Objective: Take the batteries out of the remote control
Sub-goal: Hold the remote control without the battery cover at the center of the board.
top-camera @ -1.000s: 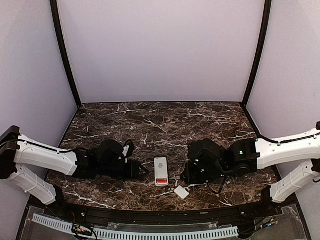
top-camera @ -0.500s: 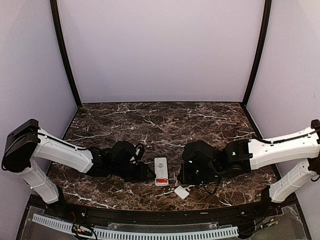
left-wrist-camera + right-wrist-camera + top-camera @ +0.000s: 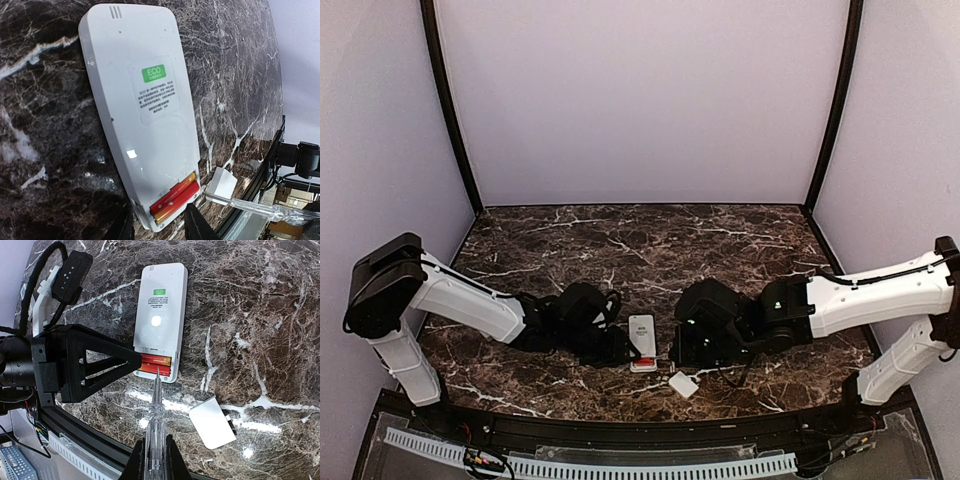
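Observation:
The white remote (image 3: 642,338) lies back up near the table's front edge, its battery bay open. Two red batteries (image 3: 155,361) lie side by side in the bay, also visible in the left wrist view (image 3: 175,199). My left gripper (image 3: 160,227) is open, its jaws either side of the remote's battery-end corner; one finger (image 3: 100,360) tip is at the remote's left edge. My right gripper (image 3: 154,460) is shut on a clear screwdriver (image 3: 155,410), its tip at the near battery.
The small flat white cover (image 3: 212,422) lies on the marble just right of the remote's near end, also in the top view (image 3: 683,384). The black table rim (image 3: 620,425) runs close in front. Both arms lie low on either side of the remote.
My left arm has slid right until its gripper reaches the remote. My right arm has moved left, bringing the screwdriver to the battery bay. The remote and cover have not moved.

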`<move>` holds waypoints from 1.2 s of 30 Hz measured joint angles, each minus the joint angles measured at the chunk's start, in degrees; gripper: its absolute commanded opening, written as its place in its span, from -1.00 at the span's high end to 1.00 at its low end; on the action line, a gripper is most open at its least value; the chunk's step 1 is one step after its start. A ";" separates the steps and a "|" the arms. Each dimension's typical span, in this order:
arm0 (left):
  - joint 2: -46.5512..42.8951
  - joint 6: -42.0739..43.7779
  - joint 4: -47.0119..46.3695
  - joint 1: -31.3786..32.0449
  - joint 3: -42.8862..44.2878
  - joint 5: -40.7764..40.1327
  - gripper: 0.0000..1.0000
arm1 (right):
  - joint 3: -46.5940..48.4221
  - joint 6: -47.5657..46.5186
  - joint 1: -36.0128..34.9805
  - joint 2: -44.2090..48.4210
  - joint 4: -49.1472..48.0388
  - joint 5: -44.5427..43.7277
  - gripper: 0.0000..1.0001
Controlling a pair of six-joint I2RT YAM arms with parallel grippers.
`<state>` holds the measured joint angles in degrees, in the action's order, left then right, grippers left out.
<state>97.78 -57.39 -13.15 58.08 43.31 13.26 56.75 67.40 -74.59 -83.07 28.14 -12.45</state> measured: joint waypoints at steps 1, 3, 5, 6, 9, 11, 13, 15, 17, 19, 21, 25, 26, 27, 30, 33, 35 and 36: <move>0.31 -0.02 0.00 0.00 0.17 0.11 0.36 | 0.07 0.02 0.00 -0.20 0.09 0.00 1.00; 0.79 -0.07 0.04 0.00 0.50 0.35 0.40 | 0.15 0.04 0.02 -0.55 0.26 0.02 1.00; 1.11 -0.15 0.11 0.00 0.70 0.55 0.44 | 0.35 0.20 0.24 -0.83 0.55 0.09 1.00; 1.18 -0.09 0.39 0.00 0.81 0.61 0.45 | 0.46 0.24 0.26 -0.92 0.68 0.20 1.00; 1.25 -0.11 1.27 0.00 1.01 0.68 0.49 | 0.59 0.42 0.28 -1.09 0.72 0.33 1.00; 1.44 -0.15 1.79 0.00 1.36 0.74 0.51 | 0.63 0.46 0.35 -1.22 0.83 0.48 1.00; 1.62 -0.20 2.32 0.00 1.68 0.74 0.53 | 0.66 0.48 0.39 -1.36 0.96 0.61 1.00; 1.73 -0.24 2.60 0.00 1.68 0.79 0.55 | 0.68 0.57 0.39 -1.38 1.22 0.63 1.00; 1.84 -0.26 2.71 0.00 1.70 0.85 0.57 | 0.72 0.66 0.39 -1.38 1.44 0.61 1.00; 1.95 -0.26 2.75 0.00 1.79 0.85 0.58 | 0.81 0.79 0.44 -1.38 1.70 0.59 1.00; 1.97 -0.28 3.06 0.00 1.99 0.85 0.59 | 0.90 0.90 0.48 -1.38 1.90 0.55 1.00; 1.99 -0.28 3.72 0.00 2.29 0.85 0.61 | 0.90 0.92 0.50 -1.38 1.97 0.33 1.00; 1.99 -0.28 3.78 0.00 2.32 0.83 0.61 | 0.90 0.92 0.50 -1.38 1.97 0.33 1.00; 1.99 -0.28 3.80 0.00 2.32 0.83 0.62 | 0.90 0.92 0.50 -1.38 2.01 0.28 1.00; 1.99 -0.28 3.85 0.00 2.32 0.85 0.63 | 0.92 1.07 0.50 -1.38 2.14 -0.07 1.00; 1.99 -0.28 3.87 0.00 2.32 0.85 0.66 | 1.01 1.11 0.50 -1.49 2.40 -0.44 1.00; 1.99 -0.28 3.91 0.00 2.32 0.85 0.66 | 1.11 1.14 0.50 -1.68 2.43 -0.52 1.00; 1.99 -0.31 3.93 0.00 2.32 0.85 0.67 | 1.14 1.14 0.50 -1.77 2.43 -0.57 1.00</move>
<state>99.77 -57.69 -9.21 58.08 45.63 14.11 57.89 68.53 -74.08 -84.84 30.57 -13.02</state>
